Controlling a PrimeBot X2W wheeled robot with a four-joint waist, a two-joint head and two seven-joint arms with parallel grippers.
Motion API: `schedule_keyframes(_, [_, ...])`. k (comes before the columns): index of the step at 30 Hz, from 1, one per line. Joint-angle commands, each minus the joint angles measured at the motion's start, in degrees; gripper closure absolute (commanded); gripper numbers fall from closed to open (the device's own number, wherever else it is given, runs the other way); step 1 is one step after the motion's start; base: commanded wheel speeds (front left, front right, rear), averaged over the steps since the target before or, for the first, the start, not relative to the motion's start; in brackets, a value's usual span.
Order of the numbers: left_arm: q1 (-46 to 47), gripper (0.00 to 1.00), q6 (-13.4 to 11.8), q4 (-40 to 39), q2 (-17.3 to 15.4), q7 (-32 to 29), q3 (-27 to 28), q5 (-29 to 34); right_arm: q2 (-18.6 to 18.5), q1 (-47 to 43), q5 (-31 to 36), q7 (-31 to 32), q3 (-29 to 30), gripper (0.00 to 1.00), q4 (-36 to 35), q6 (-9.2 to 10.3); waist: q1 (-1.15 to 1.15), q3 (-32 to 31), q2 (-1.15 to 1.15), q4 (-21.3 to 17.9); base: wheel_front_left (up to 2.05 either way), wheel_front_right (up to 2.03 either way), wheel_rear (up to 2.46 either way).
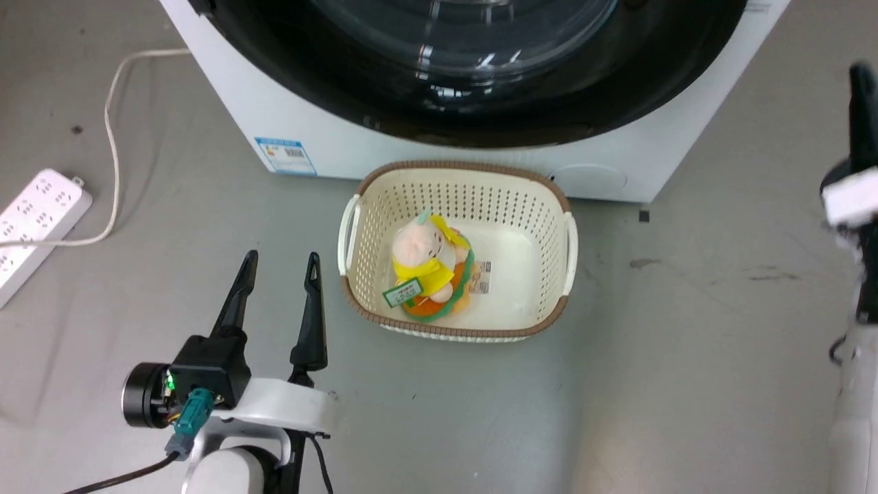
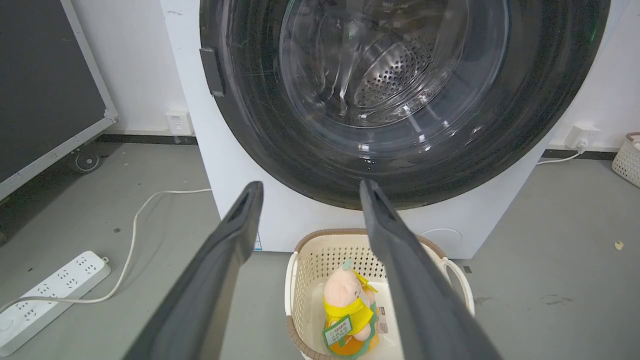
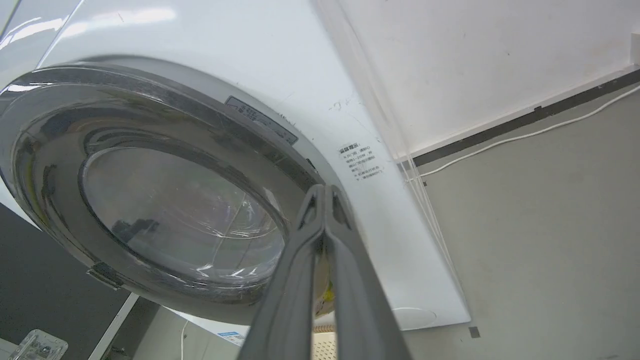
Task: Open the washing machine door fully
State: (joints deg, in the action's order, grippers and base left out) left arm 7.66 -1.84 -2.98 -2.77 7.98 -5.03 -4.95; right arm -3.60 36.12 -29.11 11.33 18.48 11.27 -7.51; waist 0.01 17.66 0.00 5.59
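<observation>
The washing machine door (image 1: pixel 617 96) is a big round glossy black ring with a clear bulging glass centre, lying flat against the white machine (image 1: pixel 274 116). In the left wrist view the door (image 2: pixel 260 125) faces me, with the steel drum visible through the glass. My left gripper (image 1: pixel 282 255) hovers open and empty above the floor, left of the basket, its fingers (image 2: pixel 230 240) spread below the door. My right gripper (image 3: pixel 325 189) is shut with nothing between the fingers, its tips in front of the right rim of the door (image 3: pixel 165 200); contact is unclear. At the right edge of the head view the right gripper (image 1: pixel 862 68) stands raised.
A cream basket (image 1: pixel 555 274) holding a plush toy (image 1: pixel 429 271) sits on the floor just before the machine. A white power strip (image 1: pixel 34 219) and its cable (image 1: pixel 113 137) lie at the left. A dark wheeled board (image 2: pixel 45 90) stands left of the machine.
</observation>
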Motion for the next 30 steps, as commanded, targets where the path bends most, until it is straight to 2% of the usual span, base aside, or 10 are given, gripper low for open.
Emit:
schedule_keyframes(1, [1.3,0.00,-0.2,-0.4,-0.1,0.7,-0.3,-0.4,-0.1,2.9,-0.2,0.6,0.6,1.00,0.8,0.00,-0.01,1.1,0.00,0.4,0.00,0.00,0.00])
schedule_keyframes(13, [3.4,0.00,-1.1,-0.8,-0.1,2.1,-0.8,-1.2,-1.7,19.1,0.0,8.8,7.8,1.00,10.4,0.00,-0.01,6.1,0.00,2.2,0.00,0.00,0.00])
schedule_keyframes(30, [5.7,0.00,-1.7,-1.1,-0.1,4.1,-2.2,-2.8,-2.9,39.3,5.0,29.8,24.2,1.00,26.4,0.01,-0.01,10.8,0.00,4.7,0.00,0.00,0.00])
